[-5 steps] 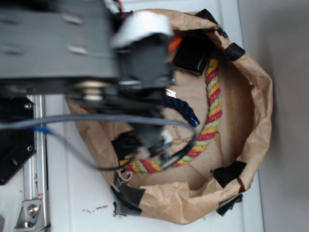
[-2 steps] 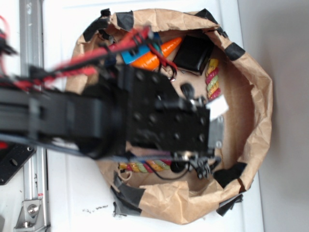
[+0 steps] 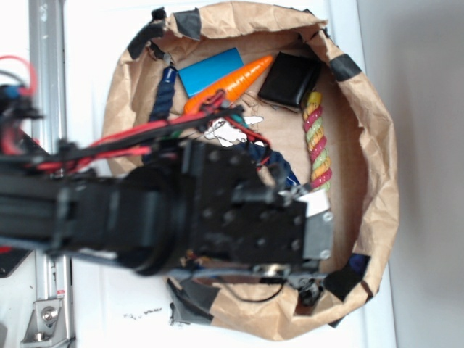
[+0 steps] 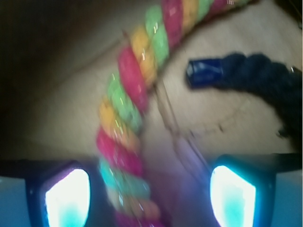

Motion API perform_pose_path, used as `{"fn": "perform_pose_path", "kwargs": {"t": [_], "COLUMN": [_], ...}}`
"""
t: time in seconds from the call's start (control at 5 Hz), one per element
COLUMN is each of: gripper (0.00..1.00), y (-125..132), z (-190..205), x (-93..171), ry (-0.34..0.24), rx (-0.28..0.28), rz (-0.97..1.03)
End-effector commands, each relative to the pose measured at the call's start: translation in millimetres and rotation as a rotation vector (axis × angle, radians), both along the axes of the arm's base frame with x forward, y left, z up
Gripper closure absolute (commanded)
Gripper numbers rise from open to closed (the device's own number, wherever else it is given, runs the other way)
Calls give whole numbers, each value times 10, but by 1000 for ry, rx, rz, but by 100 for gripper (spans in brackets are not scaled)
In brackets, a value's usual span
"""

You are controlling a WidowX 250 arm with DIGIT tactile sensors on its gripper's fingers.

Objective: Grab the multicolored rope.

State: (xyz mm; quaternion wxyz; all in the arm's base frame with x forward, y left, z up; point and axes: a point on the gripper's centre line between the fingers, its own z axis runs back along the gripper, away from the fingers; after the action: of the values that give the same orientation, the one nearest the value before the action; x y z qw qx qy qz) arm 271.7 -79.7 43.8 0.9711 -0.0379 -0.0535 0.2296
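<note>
The multicolored rope fills the wrist view, a thick twist of pink-red, yellow and light green strands running from the 12 o'clock edge down past the centre toward 6 o'clock, where it passes between the two fingers. The gripper stands spread wide, its left finger at 8 o'clock and its right finger at 4 o'clock, both glowing pale blue-white; the rope sits nearer the left one, and the picture is too blurred to say whether either finger touches it. The jaws are parted, with nothing clamped between them.

At about 2 o'clock in the wrist view lies the navy blue rope, its capped end pointing toward the bright rope but apart from it. Both ropes rest on brown paper.

In the exterior view the black arm covers the middle and 9 o'clock side of the brown paper bag, so only an upper stretch of the multicolored rope shows, at about 2 o'clock inside the bag (the rest is hidden under the arm). Near 12 o'clock inside the bag lie a blue block, an orange carrot-shaped toy just beside it, and a black box touching the top end of the rope.
</note>
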Motion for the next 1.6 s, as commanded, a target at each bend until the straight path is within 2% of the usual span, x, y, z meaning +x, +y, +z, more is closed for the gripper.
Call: {"fn": "perform_pose_path", "kwargs": {"t": [0.0,0.2,0.4,0.6,0.8,1.0,1.2,1.4], "gripper": [0,0,90,100,100,100,100,68], "y": [-47,-138,-176,74,464,668,673,624], "z": [-30,-288,-432,-142,291,620,902,1083], "x": [172,278,247,111,-15,-40,-21,35], "ry": [-37,-4,-25,-125,-244,-288,-295,-264], "rx": [36,-20,-90,-80,-60,-60,-37,-19], "rz": [-13,-70,-161,-189,-188,-185,-194,-268]}}
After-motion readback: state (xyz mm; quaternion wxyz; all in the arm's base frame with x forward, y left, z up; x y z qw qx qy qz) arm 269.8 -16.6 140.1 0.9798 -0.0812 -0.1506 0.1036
